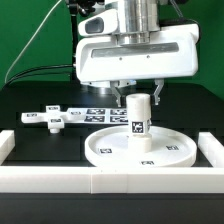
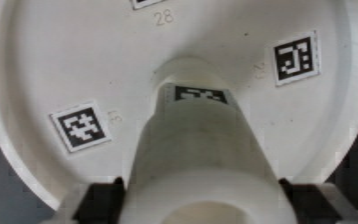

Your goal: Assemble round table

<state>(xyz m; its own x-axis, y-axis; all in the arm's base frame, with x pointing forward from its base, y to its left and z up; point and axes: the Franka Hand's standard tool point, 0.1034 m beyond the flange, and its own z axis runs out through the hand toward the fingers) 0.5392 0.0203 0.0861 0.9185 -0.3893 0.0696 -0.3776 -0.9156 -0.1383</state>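
The large white disc (image 1: 108,150) lies flat on the black table near the front. The short white cylinder leg (image 1: 138,115) stands upright at its centre, a tag facing front. My gripper (image 1: 138,95) hangs straight over the leg, its fingers down on either side of the leg's top. In the wrist view the leg (image 2: 202,150) fills the gap between the two black pads (image 2: 108,200), which touch its sides, and the disc (image 2: 69,70) with its tags lies beneath. The white cross-shaped piece (image 1: 55,117) lies flat on the exterior view's left, apart from the disc.
The marker board (image 1: 100,112) lies flat behind the disc. A low white wall (image 1: 110,182) runs along the table's front, with side pieces on the exterior view's left (image 1: 8,145) and right (image 1: 212,150).
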